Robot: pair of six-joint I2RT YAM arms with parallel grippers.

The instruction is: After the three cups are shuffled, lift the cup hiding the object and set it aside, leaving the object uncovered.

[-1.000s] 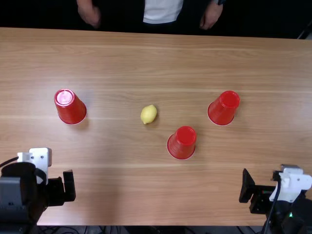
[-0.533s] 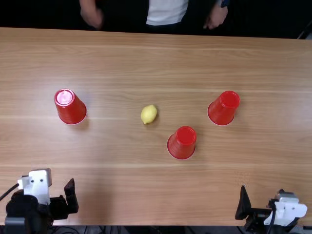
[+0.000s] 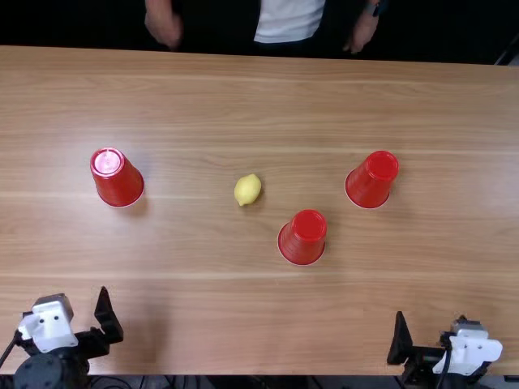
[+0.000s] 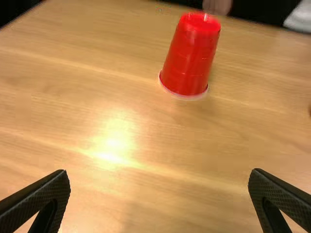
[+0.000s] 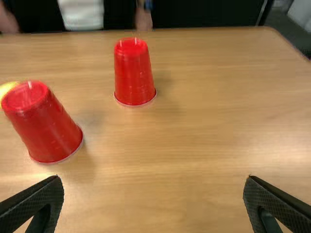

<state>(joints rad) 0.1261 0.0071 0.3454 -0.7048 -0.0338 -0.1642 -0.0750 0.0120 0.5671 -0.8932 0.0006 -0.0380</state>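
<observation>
Small yellow lemon bare, upturned red plastic cup at its 4 o'clock. Left gripper, right gripper both spread wide, empty. Looks done: park without nudging it.

On the one light brown wooden bench stand three upside-down red plastic cups, the left cup, the near middle cup and the right cup, plus one small yellow lemon-shaped object.
</observation>
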